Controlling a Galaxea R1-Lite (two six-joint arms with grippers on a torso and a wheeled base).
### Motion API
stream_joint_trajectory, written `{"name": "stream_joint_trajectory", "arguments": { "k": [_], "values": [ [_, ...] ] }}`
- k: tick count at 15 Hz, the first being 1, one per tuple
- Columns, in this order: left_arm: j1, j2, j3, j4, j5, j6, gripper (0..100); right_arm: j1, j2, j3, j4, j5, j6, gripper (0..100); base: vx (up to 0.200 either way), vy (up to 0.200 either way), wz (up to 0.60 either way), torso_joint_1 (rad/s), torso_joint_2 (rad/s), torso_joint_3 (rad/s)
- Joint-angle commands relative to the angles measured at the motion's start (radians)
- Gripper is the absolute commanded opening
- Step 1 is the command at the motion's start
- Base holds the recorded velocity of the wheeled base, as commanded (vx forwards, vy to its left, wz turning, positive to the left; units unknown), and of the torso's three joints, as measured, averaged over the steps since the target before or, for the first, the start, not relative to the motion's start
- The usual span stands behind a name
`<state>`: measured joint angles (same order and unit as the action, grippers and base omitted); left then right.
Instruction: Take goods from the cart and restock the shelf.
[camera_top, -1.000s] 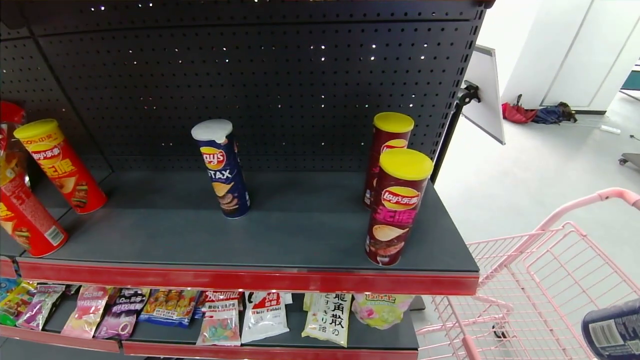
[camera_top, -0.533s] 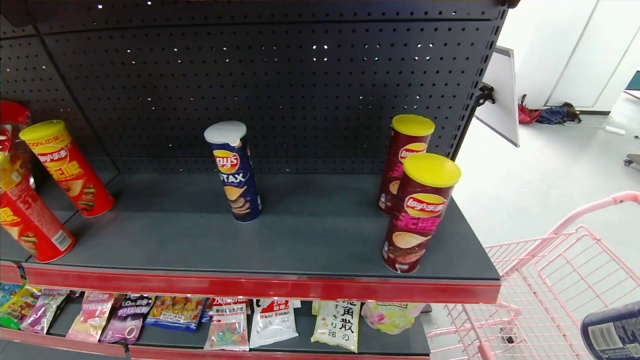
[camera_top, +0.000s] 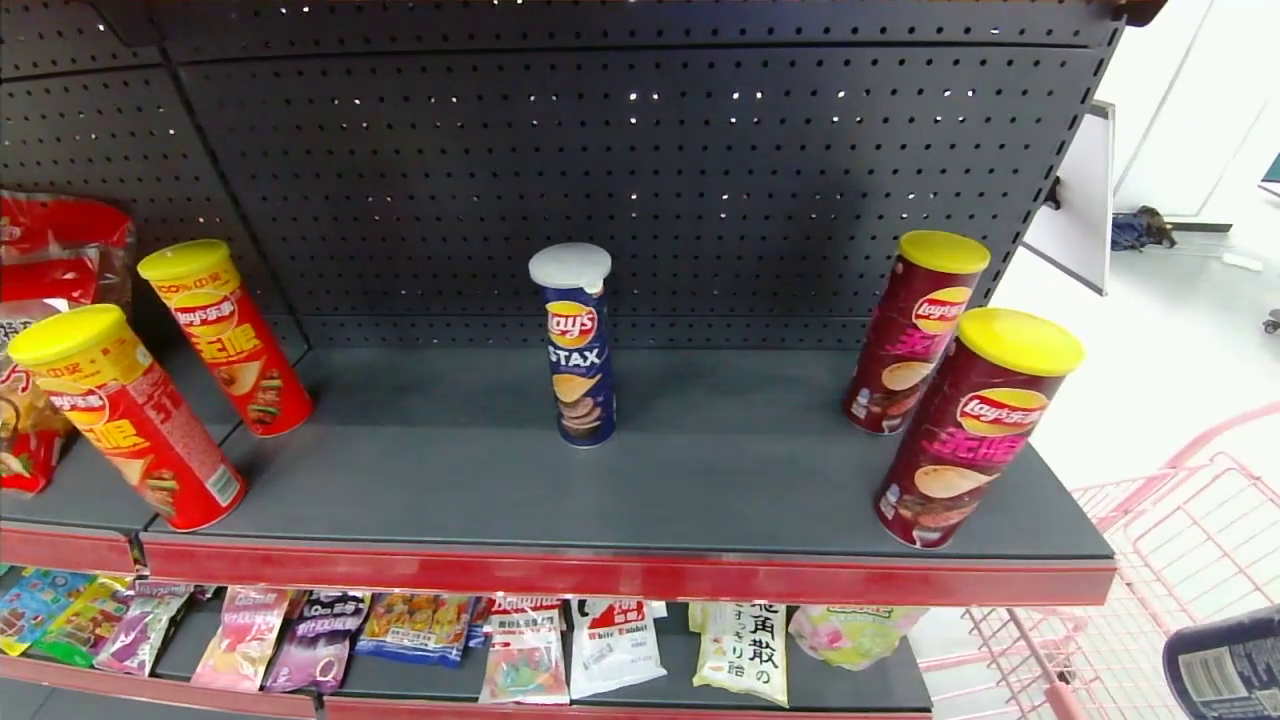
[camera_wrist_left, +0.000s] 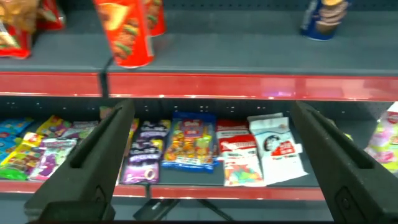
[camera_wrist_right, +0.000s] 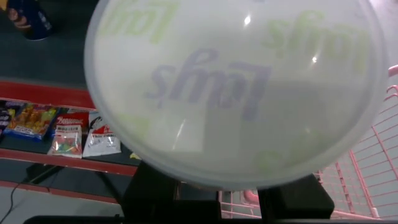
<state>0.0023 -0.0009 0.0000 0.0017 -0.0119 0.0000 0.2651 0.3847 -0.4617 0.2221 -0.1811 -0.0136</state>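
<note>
My right gripper (camera_wrist_right: 227, 194) is shut on a dark blue chip can (camera_top: 1225, 665), low at the right over the pink cart (camera_top: 1195, 520). The can's clear plastic lid (camera_wrist_right: 236, 87) faces the right wrist camera. On the dark shelf (camera_top: 720, 480) a matching blue can (camera_top: 578, 345) stands upright at the middle. Two maroon cans with yellow lids (camera_top: 975, 430) stand at the shelf's right end, and two red cans (camera_top: 130, 420) stand at its left. My left gripper (camera_wrist_left: 211, 109) is open and holds nothing, level with the lower shelf of snack bags (camera_wrist_left: 189, 140).
A red front lip (camera_top: 620, 575) edges the shelf board. A black pegboard (camera_top: 620, 180) closes the back. Bare board lies on both sides of the blue can. Red chip bags (camera_top: 45, 260) sit at the far left. A white board (camera_top: 1080, 220) stands beyond the shelf's right end.
The head camera has moved to the left, so the shelf and cart have slid right in the picture. The blue can in my right gripper keeps its place at the lower right.
</note>
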Motion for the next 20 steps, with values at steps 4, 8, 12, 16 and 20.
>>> {"name": "stream_joint_trajectory", "arguments": {
  "k": [4, 8, 12, 16, 20],
  "values": [
    [0.001, 0.001, 0.000, 0.000, 0.000, 0.000, 100, 0.000, 0.000, 0.000, 0.000, -0.001, 0.000, 0, 0.000, 0.150, 0.00, 0.001, 0.00, 0.002],
    [0.001, 0.001, 0.000, 0.000, 0.000, -0.002, 100, 0.006, -0.055, 0.051, -0.004, 0.025, -0.002, 0, 0.000, 0.000, 0.00, 0.000, 0.00, 0.000],
    [-0.008, 0.030, 0.000, 0.000, -0.020, 0.023, 100, 0.006, -0.076, 0.078, 0.000, 0.048, -0.002, 0, 0.000, 0.000, 0.00, 0.000, 0.00, 0.000],
    [-0.007, 0.021, -0.003, -0.005, -0.135, 0.110, 100, 0.006, -0.072, 0.086, -0.003, 0.046, -0.003, 0, 0.000, 0.000, 0.00, 0.000, 0.00, 0.000],
    [-0.013, 0.139, -0.175, -0.029, -0.122, -0.055, 100, 0.006, -0.067, 0.081, -0.004, 0.049, -0.023, 0, 0.000, 0.000, 0.00, 0.000, 0.00, 0.000]
  ]
}}
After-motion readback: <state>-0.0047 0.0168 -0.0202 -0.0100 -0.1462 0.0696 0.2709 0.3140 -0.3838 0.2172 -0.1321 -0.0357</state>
